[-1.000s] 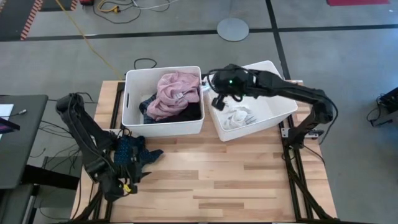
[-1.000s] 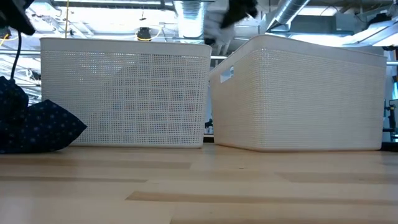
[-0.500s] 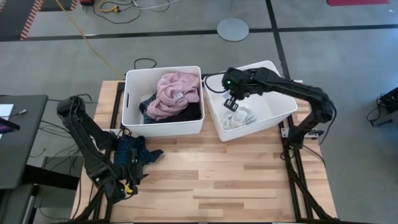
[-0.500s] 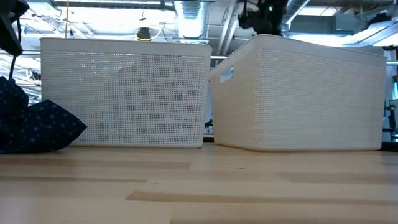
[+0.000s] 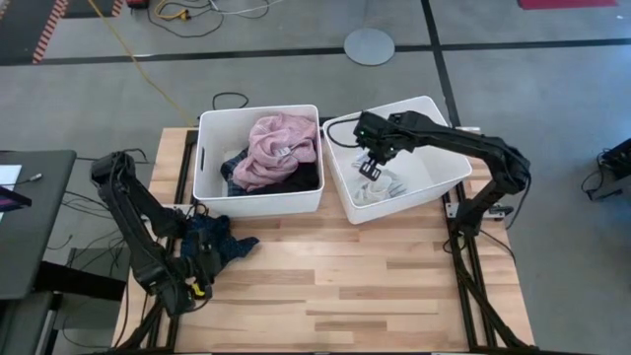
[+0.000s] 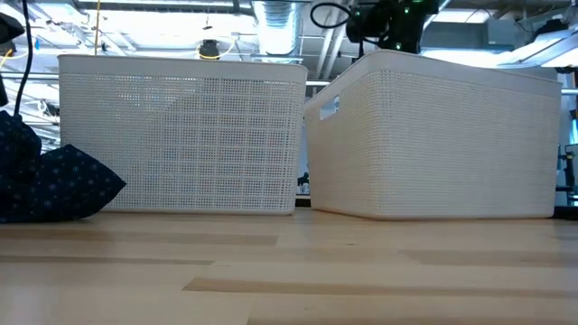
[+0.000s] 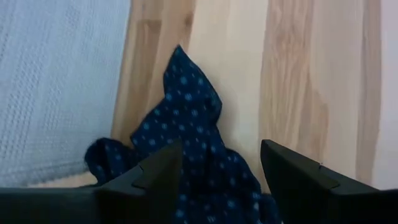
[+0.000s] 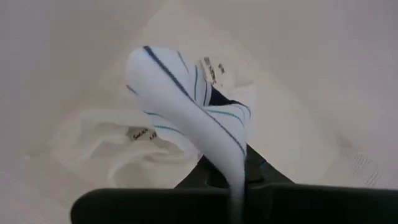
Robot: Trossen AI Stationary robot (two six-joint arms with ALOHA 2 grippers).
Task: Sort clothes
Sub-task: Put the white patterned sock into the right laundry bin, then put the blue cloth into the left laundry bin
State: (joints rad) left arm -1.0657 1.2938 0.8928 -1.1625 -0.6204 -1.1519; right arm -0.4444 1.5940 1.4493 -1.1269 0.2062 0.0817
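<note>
Two white plastic bins stand side by side at the far side of the wooden desk [image 5: 394, 286]. The left bin [image 5: 209, 158] contains a pink garment [image 5: 276, 148] heaped on top of darker clothing, of which a black piece [image 5: 301, 179] and a bit of blue plaid [image 5: 235, 170] show at the edges. The right bin [image 5: 449, 168], set at a slight angle, holds a small pile of white socks [image 5: 380, 192] on its floor. The right gripper [image 5: 372, 164] hangs inside the right bin above that pile; its fingers are closed on a white sock with thin blue stripes [image 8: 186, 106], which the right wrist view shows drooping from them over the other white socks [image 8: 118, 143]. In the low view this arm [image 6: 388, 23] shows above the right bin's rim [image 6: 470, 68]. The dark navy patterned garment [image 5: 219, 242] lies crumpled on the desk near its left edge, in front of the left bin and apart from it. The left gripper [image 5: 202, 271] is low over the near end of this garment; the left wrist view shows its fingers [image 7: 298, 177] spread apart on either side of the dotted navy cloth [image 7: 193, 143], not clamped on it.
</note>
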